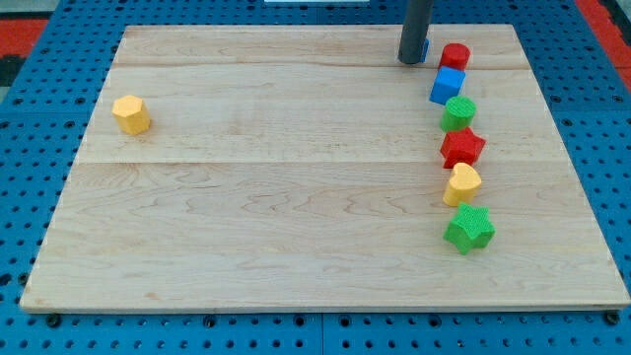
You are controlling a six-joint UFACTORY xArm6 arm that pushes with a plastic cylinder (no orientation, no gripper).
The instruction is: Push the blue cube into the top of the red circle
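Blue cube [447,85]: lying near the board's upper right, at about two o'clock from the board's centre, and forming part of a column of blocks running down the view's right side. Red circle [455,56]: a red cylinder sitting just above the cube, at about one o'clock from it, touching or nearly touching it. Green cylinder [457,113]: sitting directly at six o'clock from the cube, against its lower edge. Red star-like block [461,148], yellow block [461,184] and green star-like block [469,229]: continuing the column downward, each close to its neighbour. Second yellow block [130,114]: lying alone, well apart, at nine o'clock on the board. My tip [411,61]: resting on the wooden board [296,197] at about ten o'clock from the blue cube and nine o'clock from the red circle, near both; a further small blue block [425,46] is peeking out just behind the rod's right side. The rod is carrying no jaws, so none are standing apart or together.
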